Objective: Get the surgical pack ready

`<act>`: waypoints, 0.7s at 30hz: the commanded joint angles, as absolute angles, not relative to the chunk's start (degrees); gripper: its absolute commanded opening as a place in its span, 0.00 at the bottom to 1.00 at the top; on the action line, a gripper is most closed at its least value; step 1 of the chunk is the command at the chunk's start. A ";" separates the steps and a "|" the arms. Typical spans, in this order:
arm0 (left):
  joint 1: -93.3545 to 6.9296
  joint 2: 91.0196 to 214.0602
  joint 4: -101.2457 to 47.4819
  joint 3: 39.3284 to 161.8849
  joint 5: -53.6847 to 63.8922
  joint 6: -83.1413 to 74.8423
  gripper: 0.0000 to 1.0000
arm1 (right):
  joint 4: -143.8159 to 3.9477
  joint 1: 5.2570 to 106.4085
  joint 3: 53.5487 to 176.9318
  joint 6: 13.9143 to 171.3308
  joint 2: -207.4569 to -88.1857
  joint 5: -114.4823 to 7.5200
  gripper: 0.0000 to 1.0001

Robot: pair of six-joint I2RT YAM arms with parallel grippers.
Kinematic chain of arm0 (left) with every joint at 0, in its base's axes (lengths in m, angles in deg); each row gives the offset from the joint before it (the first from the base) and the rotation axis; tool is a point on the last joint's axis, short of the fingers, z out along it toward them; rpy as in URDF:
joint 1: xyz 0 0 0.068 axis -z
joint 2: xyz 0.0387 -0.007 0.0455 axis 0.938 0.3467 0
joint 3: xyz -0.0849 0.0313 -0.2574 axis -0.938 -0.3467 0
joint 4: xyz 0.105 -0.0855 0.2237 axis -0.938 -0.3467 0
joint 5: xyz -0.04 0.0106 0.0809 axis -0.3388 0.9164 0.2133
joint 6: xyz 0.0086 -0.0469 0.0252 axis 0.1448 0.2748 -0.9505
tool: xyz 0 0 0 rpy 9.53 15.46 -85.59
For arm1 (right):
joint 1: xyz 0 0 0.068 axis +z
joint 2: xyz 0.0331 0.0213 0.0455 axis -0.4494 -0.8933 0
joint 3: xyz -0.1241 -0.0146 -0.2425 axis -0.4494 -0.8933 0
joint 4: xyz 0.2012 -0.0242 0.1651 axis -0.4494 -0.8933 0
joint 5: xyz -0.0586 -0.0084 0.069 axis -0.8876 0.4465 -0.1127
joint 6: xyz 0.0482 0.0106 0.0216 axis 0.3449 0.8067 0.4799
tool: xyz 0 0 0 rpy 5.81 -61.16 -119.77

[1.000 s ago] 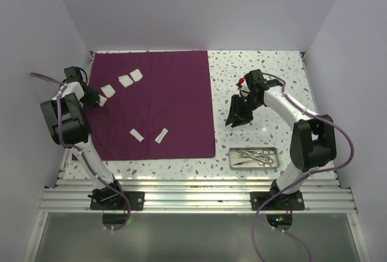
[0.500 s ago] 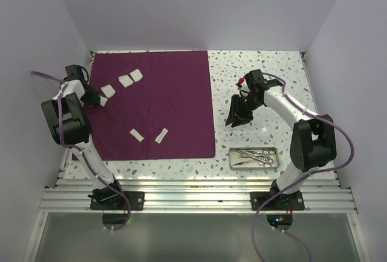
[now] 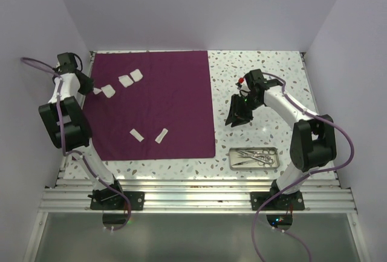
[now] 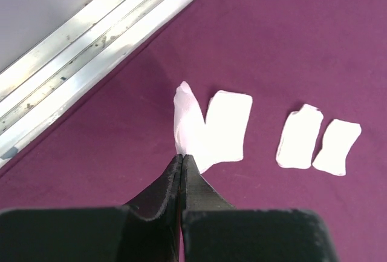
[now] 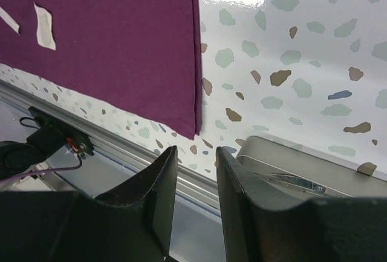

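Observation:
The plum-purple cloth (image 3: 169, 108) lies flat on the left of the table. Several white gauze pads lie on it: three at the far left (image 3: 125, 80), two nearer (image 3: 136, 134). My left gripper (image 3: 91, 89) is shut on one end of a gauze pad (image 4: 184, 120) and holds it up off the cloth, next to another pad (image 4: 228, 126). My right gripper (image 3: 233, 120) is open and empty, hovering over bare table right of the cloth. The steel tray (image 3: 273, 150) with silver scissor-like instruments (image 3: 254, 157) sits at the near right.
Aluminium rails (image 4: 91, 38) run along the table's left edge, close to my left gripper. The wrist view shows the cloth's near right corner (image 5: 192, 130) and the tray rim (image 5: 284, 153) below my right gripper (image 5: 196, 156). White walls enclose the table.
My left arm has drawn back toward the far left corner and risen, with the gauze pad pinched in it. The right arm has not moved.

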State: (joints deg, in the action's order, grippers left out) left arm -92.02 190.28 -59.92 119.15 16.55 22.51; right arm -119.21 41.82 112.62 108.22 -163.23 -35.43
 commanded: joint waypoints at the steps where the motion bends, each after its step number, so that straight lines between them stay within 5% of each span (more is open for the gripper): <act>1: -91.51 190.86 -58.43 121.95 14.34 20.31 0.00 | -119.70 42.09 114.40 106.90 -163.16 -34.14 0.36; 21: -90.10 195.17 -48.06 120.20 1.68 8.09 0.00 | -119.70 42.00 115.63 107.69 -165.18 -34.23 0.35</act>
State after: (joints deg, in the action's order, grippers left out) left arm -90.49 196.20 -53.04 121.10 4.31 10.79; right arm -119.27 41.82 113.14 108.24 -165.00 -35.43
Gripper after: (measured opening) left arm 0.008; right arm 0.353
